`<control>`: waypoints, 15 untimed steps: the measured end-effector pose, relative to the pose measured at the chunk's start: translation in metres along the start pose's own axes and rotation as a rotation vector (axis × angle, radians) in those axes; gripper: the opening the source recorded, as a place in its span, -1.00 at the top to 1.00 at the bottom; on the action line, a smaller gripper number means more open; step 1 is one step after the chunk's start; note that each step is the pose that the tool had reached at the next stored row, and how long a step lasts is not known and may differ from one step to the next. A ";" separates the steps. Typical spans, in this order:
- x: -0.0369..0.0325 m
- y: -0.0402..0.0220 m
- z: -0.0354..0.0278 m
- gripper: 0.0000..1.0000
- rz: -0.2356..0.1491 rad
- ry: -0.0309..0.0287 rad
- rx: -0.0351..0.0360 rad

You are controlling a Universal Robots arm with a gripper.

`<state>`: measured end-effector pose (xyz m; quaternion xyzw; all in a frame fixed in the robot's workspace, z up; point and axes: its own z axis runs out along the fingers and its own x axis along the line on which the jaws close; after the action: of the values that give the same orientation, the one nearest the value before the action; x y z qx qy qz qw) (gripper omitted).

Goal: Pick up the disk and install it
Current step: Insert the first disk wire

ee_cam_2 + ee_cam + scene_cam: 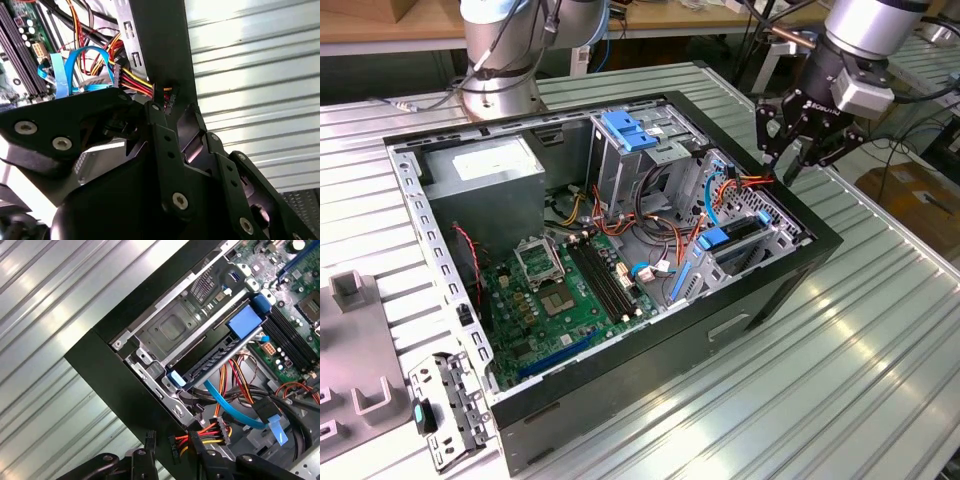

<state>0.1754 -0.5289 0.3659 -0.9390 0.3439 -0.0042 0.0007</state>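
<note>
Our black hand [786, 177], part open, is hovering near the bay-lodged blue-framed flat disk [728, 240], which we are judging needs pressing home squarely.

Bright overhead light, glare on ribbed metal table [880, 340], soft shadows inside computer case [620, 392]

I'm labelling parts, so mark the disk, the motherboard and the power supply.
disk [245, 322], first wrist view, on its blue end tab.
motherboard [520, 310], exterior view, on the green board.
power supply [485, 215], exterior view, on its grey side.
</note>
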 end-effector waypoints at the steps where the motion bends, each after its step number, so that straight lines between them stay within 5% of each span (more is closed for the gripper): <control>1: 0.0000 0.0000 0.0005 0.22 -0.010 -0.0001 0.0001; 5: 0.0001 -0.0001 0.0003 0.63 -0.031 -0.0001 0.0004; 8: 0.0001 -0.0001 -0.0051 0.66 -0.031 -0.0002 0.0004; 15: -0.0034 0.0029 -0.0062 0.66 -0.031 -0.0002 0.0004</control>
<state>0.1709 -0.5289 0.3721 -0.9442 0.3293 -0.0042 0.0009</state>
